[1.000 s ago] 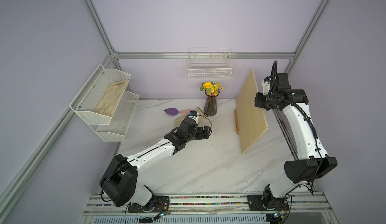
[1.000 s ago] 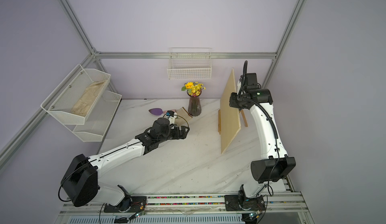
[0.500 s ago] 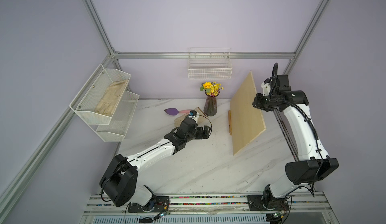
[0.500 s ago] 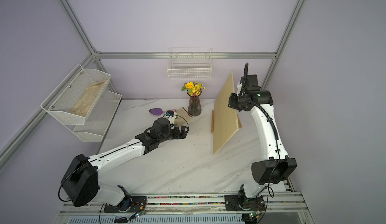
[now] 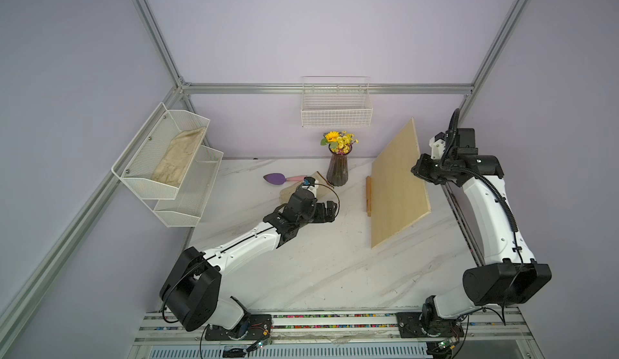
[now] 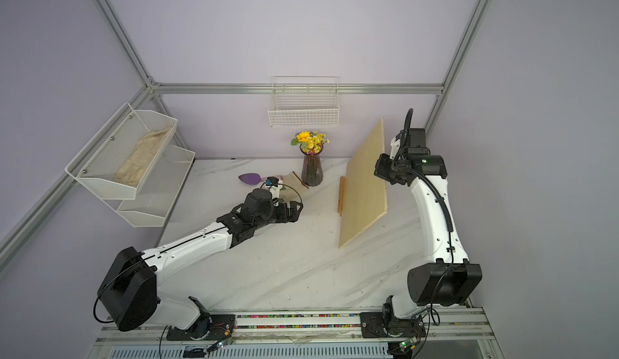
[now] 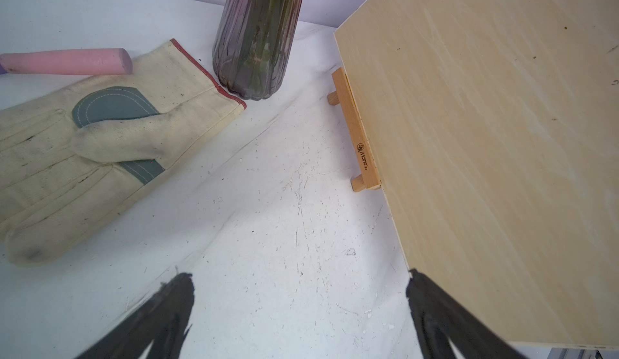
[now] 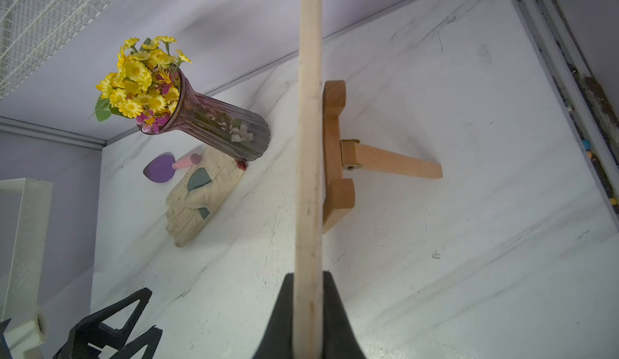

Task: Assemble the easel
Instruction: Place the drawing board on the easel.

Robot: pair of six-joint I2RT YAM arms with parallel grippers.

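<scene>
Right of centre in both top views, the small orange-brown wooden slat easel (image 5: 368,195) stands on the white marble-patterned table (image 5: 318,267), just right of the ribbed dark purple glass vase of yellow flowers (image 5: 337,169). The large pale rectangular plywood board (image 5: 395,186) hides most of the easel, leaving only its ledge bar showing along the board's left edge. The left wrist view shows this ledge bar (image 7: 356,129) with small dark print and two leg ends protruding past it. The right wrist view shows the hinged rear leg (image 8: 392,163) swung out behind the frame.

The right gripper (image 8: 308,277) is clamped on the board's thin edge and holds the board tilted in front of the easel. Whether board and ledge touch cannot be told. The left gripper (image 7: 298,280) hovers over bare table at frame centre, jaws wide apart and holding nothing. Beside it lie a cream fabric work glove (image 7: 100,139) and a purple trowel with a pink handle (image 5: 276,178).
</scene>
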